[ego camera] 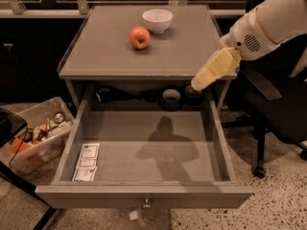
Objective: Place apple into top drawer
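The apple (140,37), red-orange with a pale patch, sits on the grey tabletop (110,56) just in front and left of a white bowl (157,20). The top drawer (144,195) is pulled fully open below, with white paper packets (87,162) in its front left corner and a small metal knob (146,204) on its front. My arm reaches in from the upper right. The gripper (199,84) hangs over the table's right front edge, above the drawer's back right corner, well right of the apple. It holds nothing that I can see.
A clear plastic bin (38,138) of mixed items stands on the floor at left. A black office chair (278,109) is at right. Dark round objects (171,97) lie at the back under the tabletop. A dark table corner (9,123) juts in at far left.
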`<state>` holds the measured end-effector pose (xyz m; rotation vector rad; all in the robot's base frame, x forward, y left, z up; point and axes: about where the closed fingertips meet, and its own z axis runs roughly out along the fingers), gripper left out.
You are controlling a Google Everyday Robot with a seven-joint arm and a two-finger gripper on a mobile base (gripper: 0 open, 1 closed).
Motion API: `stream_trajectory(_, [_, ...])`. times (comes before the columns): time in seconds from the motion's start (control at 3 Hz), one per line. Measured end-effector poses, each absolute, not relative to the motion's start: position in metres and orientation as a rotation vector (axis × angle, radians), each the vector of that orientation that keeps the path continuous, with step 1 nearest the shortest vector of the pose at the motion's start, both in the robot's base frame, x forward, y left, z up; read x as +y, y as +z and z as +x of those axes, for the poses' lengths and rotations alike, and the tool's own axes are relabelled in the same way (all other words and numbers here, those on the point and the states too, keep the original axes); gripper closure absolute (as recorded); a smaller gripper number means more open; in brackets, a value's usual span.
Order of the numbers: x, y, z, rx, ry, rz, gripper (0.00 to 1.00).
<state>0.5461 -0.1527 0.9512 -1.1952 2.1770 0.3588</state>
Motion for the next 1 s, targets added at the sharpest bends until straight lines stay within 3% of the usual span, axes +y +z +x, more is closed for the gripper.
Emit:
stream_trajectory(0.33, [-0.1123, 0.9330, 0.6129, 2.139, 0.304, -1.066, 0.00])
stream_trajectory(1.0, [-0.1146, 0.9315, 0.6176, 2.151, 0.298, -1.005, 0.00])
